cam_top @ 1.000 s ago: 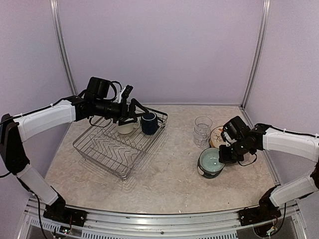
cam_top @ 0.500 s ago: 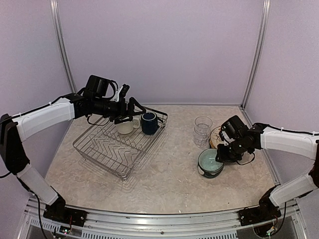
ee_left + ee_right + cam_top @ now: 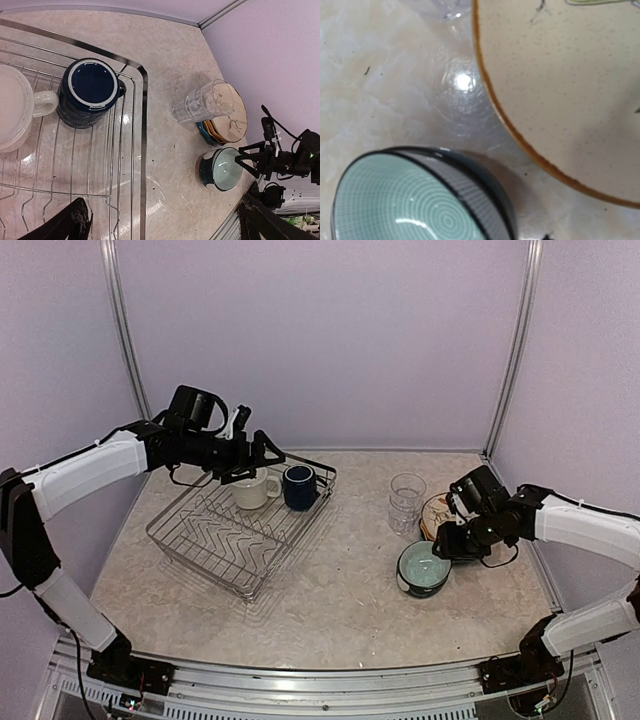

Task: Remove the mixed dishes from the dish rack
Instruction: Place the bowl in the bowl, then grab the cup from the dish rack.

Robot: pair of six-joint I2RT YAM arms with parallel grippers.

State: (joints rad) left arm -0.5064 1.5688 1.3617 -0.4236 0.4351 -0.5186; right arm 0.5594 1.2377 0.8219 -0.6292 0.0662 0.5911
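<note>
— Where is everything?
— The cream mug (image 3: 250,492) and the navy mug (image 3: 298,487) sit side by side at the far end of the dish rack (image 3: 215,535). The teal bowl (image 3: 423,568) is out on the right, near the glass tumbler (image 3: 406,502)
— And the claws?
— The left gripper (image 3: 255,455) hangs wide open above the cream mug. The right gripper (image 3: 447,540) is parted, just beside the bowl
— What could go wrong?
— A low swing might knock the bowl into the glass. The wide left one might bump the navy mug

Lab booth; lilac walls (image 3: 320,340), metal frame (image 3: 120,330)
</note>
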